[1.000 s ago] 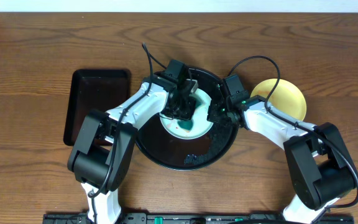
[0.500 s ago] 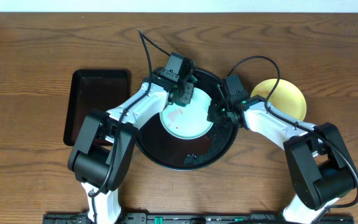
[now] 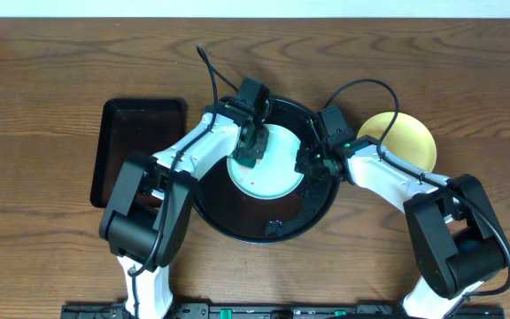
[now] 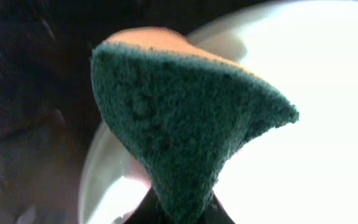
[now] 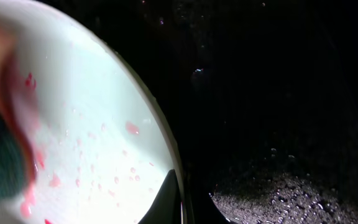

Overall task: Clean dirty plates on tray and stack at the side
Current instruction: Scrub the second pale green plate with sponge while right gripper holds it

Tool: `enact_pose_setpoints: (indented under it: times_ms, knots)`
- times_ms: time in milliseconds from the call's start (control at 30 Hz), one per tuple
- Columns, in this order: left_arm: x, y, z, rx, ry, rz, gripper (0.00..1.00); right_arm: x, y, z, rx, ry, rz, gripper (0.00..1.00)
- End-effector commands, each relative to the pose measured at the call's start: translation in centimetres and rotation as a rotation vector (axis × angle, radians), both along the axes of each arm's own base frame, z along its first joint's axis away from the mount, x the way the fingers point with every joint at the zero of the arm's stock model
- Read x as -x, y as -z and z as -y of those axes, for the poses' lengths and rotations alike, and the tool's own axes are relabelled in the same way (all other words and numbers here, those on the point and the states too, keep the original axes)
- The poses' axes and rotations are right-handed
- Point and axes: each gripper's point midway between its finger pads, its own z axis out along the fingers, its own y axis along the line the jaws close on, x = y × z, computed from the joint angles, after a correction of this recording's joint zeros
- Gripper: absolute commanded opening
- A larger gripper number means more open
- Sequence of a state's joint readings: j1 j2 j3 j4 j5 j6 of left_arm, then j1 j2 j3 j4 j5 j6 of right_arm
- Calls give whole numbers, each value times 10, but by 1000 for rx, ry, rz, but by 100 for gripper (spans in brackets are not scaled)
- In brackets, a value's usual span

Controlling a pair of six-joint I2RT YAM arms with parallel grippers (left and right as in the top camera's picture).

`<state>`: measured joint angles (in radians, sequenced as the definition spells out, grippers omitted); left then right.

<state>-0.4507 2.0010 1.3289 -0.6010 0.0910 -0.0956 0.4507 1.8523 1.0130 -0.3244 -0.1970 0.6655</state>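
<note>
A pale blue plate (image 3: pixel 268 168) lies in the round black tray (image 3: pixel 237 226). My left gripper (image 3: pixel 248 152) is shut on a green and yellow sponge (image 4: pixel 185 118) and presses it on the plate's upper left part. My right gripper (image 3: pixel 306 163) is shut on the plate's right rim (image 5: pixel 173 180), one finger on each side of the edge. Red smear spots (image 5: pixel 132 129) dot the plate in the right wrist view. A yellow plate (image 3: pixel 405 142) lies on the table to the right of the tray. No third plate shows.
A rectangular black tray (image 3: pixel 135 146) stands left of the round tray, partly under my left arm. Foam or water drops (image 3: pixel 277 227) sit at the round tray's front. Cables arch over the tray's back.
My left gripper with the sponge moved up to the plate's top edge, then came back down and left onto the plate. The right gripper held the rim still.
</note>
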Motion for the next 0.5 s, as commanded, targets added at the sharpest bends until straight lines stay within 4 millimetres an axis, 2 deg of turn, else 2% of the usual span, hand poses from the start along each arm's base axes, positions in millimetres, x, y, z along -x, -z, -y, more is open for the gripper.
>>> enact_pose_setpoints:
  times_ms: [0, 100, 200, 333, 467]
  knots:
    - [60, 29, -5, 0, 75, -247, 7, 15, 24, 4, 38, -16, -67, 1]
    - [84, 23, 11, 109, 207, -339, 8, 15, 24, 4, 40, -15, -66, 1]
    - [97, 16, 23, 202, 279, -386, 8, 15, 24, 4, 40, -15, -66, 1]
    - [95, 12, 35, 270, 287, -377, 7, 15, 24, 4, 41, -15, -66, 1]
    - [80, 13, 42, 293, 291, -312, 7, 15, 24, 4, 41, -15, -66, 1]
